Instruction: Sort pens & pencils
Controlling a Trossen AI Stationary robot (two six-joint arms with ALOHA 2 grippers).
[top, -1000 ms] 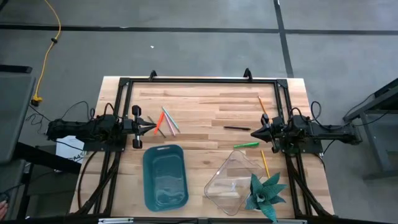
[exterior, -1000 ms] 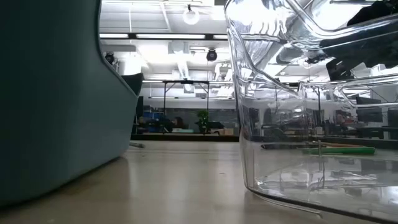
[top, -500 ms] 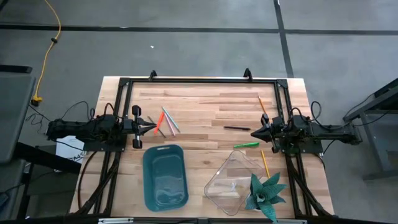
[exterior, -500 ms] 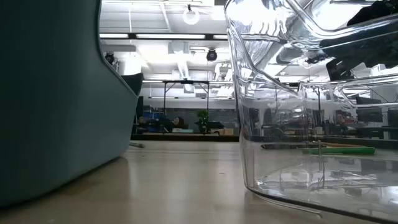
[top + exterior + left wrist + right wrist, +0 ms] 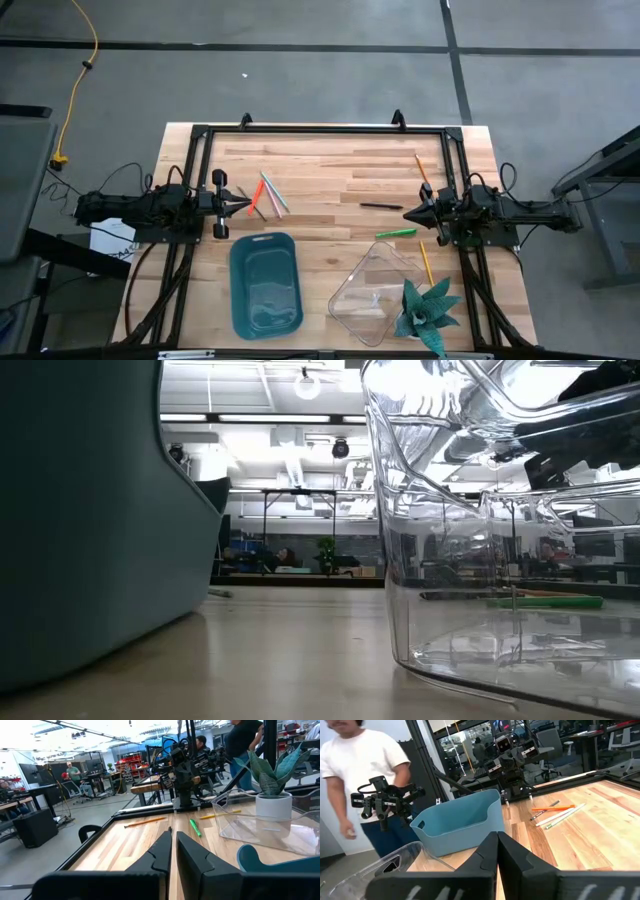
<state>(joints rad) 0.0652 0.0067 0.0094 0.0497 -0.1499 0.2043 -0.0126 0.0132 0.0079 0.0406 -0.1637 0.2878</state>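
Note:
In the high view, my left gripper hovers shut at the table's left side. Just to its right lie a red-orange pen and a few thin pencils, flat on the wood. My right gripper is shut at the table's right side. A black pen lies left of it and a green pen just nearer the near edge. An orange pencil lies beyond the right arm and a yellow pencil on its near side. The right wrist view shows the red-orange pen and the pencils.
A teal bin and a clear container stand by the near edge, with a potted plant at the container's right. A black frame rims the table. A person in a white shirt stands off the table's near left corner.

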